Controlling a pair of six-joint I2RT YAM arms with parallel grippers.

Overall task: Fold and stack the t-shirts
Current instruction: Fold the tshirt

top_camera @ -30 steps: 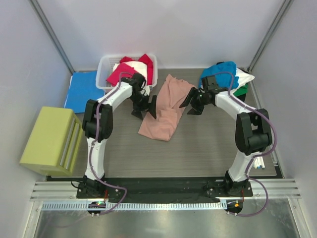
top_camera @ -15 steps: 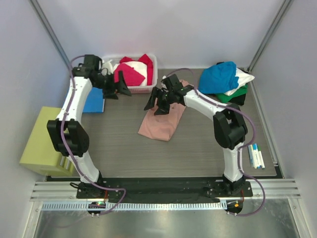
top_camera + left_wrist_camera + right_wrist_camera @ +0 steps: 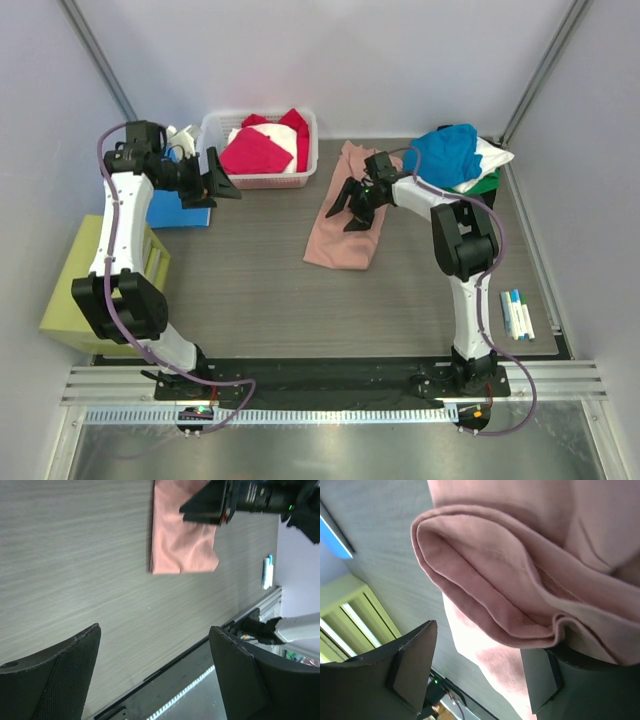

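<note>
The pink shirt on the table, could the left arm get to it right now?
Probably yes: only bare table lies between the open left gripper and the pink shirt. But the right gripper sits over its middle, so just the near end looks free.

Nothing readable in any of my views: no text, labels, brands or numbers. The dusty-pink t-shirt [image 3: 345, 222] shows only plain folded cloth from above and from my right wrist. Any print on the markers [image 3: 515, 314] at the table's [image 3: 260, 280] right edge is too small to make out.
</note>
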